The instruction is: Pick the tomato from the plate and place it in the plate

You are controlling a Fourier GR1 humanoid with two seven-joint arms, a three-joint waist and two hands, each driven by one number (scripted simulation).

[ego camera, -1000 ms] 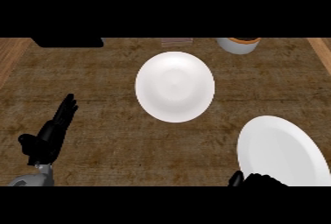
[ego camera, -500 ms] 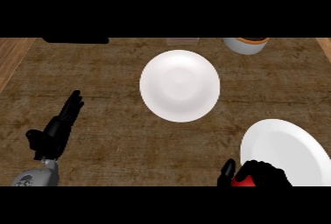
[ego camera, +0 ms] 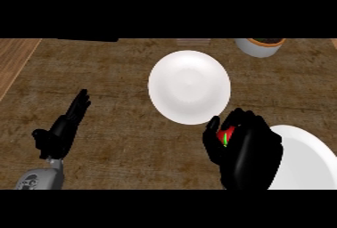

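My right hand [ego camera: 248, 151] is curled round a red tomato [ego camera: 227, 133] with a green stem, mostly hidden by the fingers. It hovers between two white plates: one [ego camera: 189, 84] lies in the middle of the counter, just up and left of the hand, the other [ego camera: 302, 160] at the lower right, partly covered by the hand. Both plates show nothing on them. At the left my left hand [ego camera: 63, 129] rests open, fingers straight and pointing up.
A white pot with brown contents [ego camera: 261, 45] stands at the far right edge of the counter. A dark object [ego camera: 85, 39] lies along the back left. A lighter wooden strip [ego camera: 16, 58] borders the counter's left side.
My right hand has come up from the lower edge with the tomato, moving left and forward off the lower right plate toward the middle plate. The left hand has hardly moved.
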